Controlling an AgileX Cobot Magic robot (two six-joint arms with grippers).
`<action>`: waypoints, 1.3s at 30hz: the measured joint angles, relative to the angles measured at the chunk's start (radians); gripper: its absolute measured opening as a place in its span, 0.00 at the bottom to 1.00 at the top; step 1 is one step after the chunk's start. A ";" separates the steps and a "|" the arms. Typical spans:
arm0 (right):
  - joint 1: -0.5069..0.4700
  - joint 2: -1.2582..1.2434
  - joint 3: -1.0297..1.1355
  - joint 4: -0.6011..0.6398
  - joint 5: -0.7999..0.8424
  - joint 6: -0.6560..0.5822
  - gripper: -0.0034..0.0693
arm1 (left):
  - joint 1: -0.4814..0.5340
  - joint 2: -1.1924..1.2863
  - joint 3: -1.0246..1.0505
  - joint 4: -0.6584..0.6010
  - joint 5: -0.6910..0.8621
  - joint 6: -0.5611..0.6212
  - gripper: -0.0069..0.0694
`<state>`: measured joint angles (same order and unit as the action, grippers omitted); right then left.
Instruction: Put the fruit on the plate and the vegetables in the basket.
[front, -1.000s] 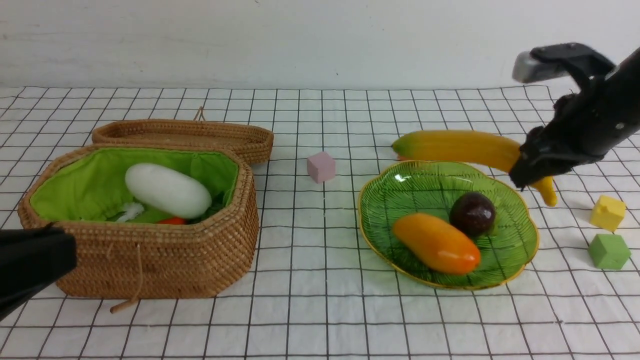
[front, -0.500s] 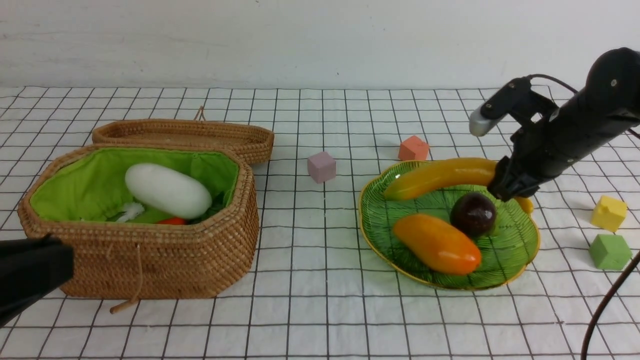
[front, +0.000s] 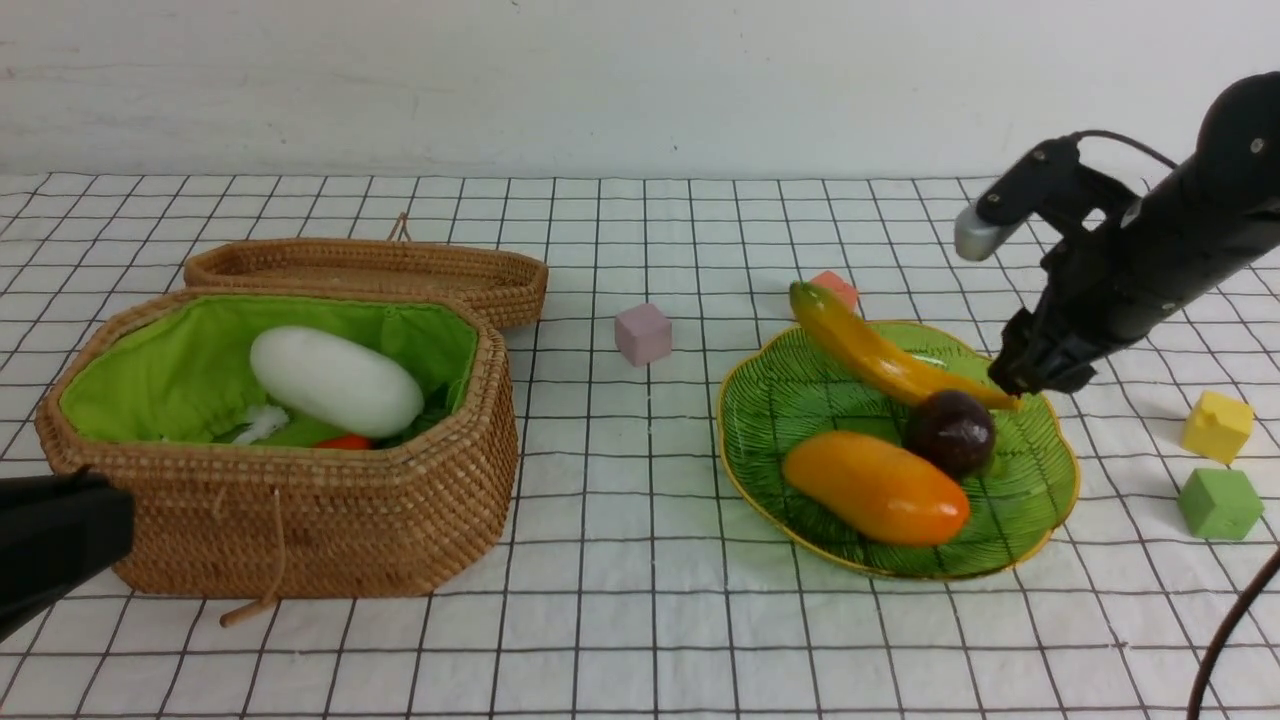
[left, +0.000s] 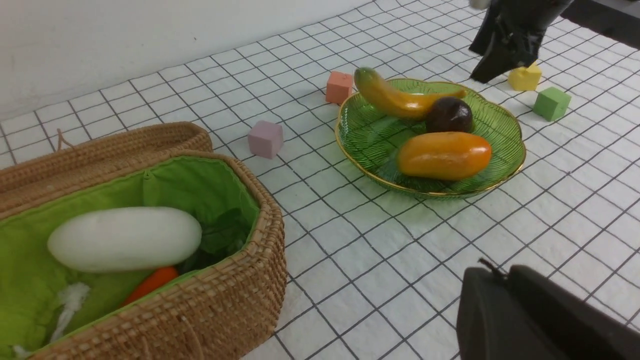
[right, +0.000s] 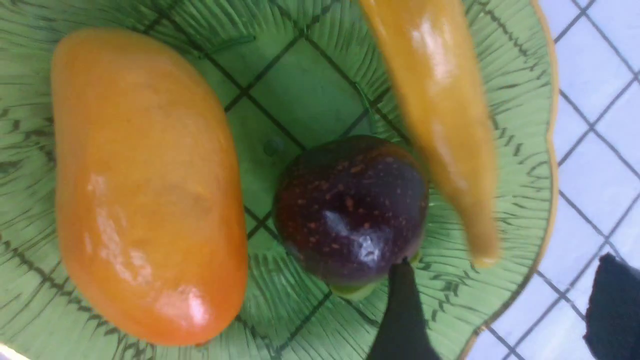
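Two black fingers of the right gripper (right: 505, 310) stand apart with nothing between them, so the claw has let go; it hangs just over the far right edge of the plate (front: 760, 470), right by the thin tip of the banana (front: 880, 355). The banana lies across the back of the plate, leaning on the round purple mangosteen (front: 950, 432), and its green end sticks out past the rim near a little red cube (front: 836, 287). The mango (front: 876, 486) rests in front of them. I think the good way to finish is to grip the banana again and set it fully on the plate, so it does not tip off. Over by the basket (front: 300, 540), the white radish (front: 335, 381) and a bit of orange carrot (front: 345, 442) lie inside on the green cloth. The left gripper (left: 530, 320) is a dark shape low by the basket; its fingers are hidden, but it seems shut and empty.
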<state>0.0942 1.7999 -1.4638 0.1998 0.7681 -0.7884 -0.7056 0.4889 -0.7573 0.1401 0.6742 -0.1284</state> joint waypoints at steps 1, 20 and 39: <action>0.000 -0.032 0.000 -0.004 0.011 0.032 0.68 | 0.000 0.000 0.000 0.013 0.000 -0.001 0.14; 0.000 -0.796 0.409 0.035 0.406 0.545 0.05 | 0.000 -0.403 0.426 -0.012 -0.413 -0.125 0.07; 0.000 -1.334 0.757 0.183 0.249 0.610 0.07 | 0.000 -0.439 0.680 0.018 -0.521 -0.132 0.07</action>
<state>0.0942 0.4658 -0.7066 0.3823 1.0176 -0.1785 -0.7056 0.0503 -0.0772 0.1580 0.1529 -0.2599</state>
